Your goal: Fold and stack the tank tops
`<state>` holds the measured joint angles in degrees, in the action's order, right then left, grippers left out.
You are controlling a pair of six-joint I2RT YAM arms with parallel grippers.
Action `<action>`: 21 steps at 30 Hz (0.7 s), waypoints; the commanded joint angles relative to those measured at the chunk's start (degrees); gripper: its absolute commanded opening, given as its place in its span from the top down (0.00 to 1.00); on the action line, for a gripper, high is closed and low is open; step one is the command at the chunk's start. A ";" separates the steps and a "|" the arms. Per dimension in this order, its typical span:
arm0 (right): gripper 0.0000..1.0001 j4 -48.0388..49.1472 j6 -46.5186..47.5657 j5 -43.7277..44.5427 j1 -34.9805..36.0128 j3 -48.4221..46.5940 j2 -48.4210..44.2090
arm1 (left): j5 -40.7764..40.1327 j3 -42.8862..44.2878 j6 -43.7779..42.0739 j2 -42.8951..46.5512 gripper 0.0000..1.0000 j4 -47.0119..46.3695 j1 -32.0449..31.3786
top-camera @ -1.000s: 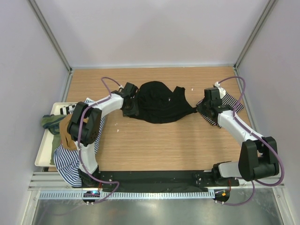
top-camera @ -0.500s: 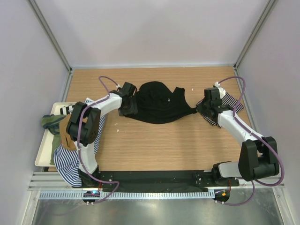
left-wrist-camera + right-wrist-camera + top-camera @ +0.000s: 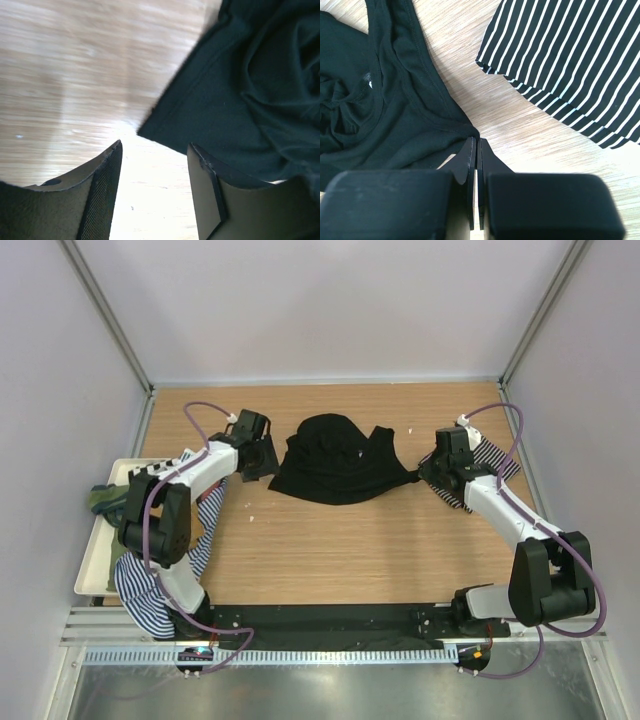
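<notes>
Black tank top (image 3: 335, 462) in the middle of the table (image 3: 330, 550), pinched at one corner

The right gripper (image 3: 428, 476) has its jaws pressed together on the top's right corner, which is drawn out to a point. The left gripper (image 3: 266, 460) has its jaws apart with nothing between them, just beside the top's left edge and not touching it. A black-and-white striped tank top (image 3: 497, 458) lies flat by the right gripper. Green (image 3: 105, 498) and blue-and-white striped tops (image 3: 150, 585) are heaped at the white tray (image 3: 88, 575) on the left
</notes>
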<state>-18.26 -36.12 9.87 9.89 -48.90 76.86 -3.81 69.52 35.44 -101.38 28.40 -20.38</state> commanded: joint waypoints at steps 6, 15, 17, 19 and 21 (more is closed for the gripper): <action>0.99 1.47 0.79 -0.02 -0.13 -0.31 -1.27 | 2.67 2.20 -1.69 -2.23 0.46 0.43 0.96; 0.99 1.65 0.87 0.06 -0.13 -0.31 -1.19 | 3.11 2.20 -1.69 -5.40 0.49 0.77 0.87; 0.99 1.74 0.79 -0.29 -0.13 -0.31 -1.10 | 3.11 2.46 -1.69 -6.19 0.50 0.78 0.87; 0.99 1.74 0.79 -0.55 -0.05 -0.31 -1.01 | 2.94 2.73 -1.87 -6.98 0.52 0.78 0.78; 0.99 1.74 0.87 -0.55 -0.13 -0.14 -1.01 | 2.67 2.99 -2.04 -7.42 0.53 0.95 0.52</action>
<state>-18.22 -36.12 9.28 9.89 -48.90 76.86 -1.41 70.59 34.11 -107.59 28.99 -19.44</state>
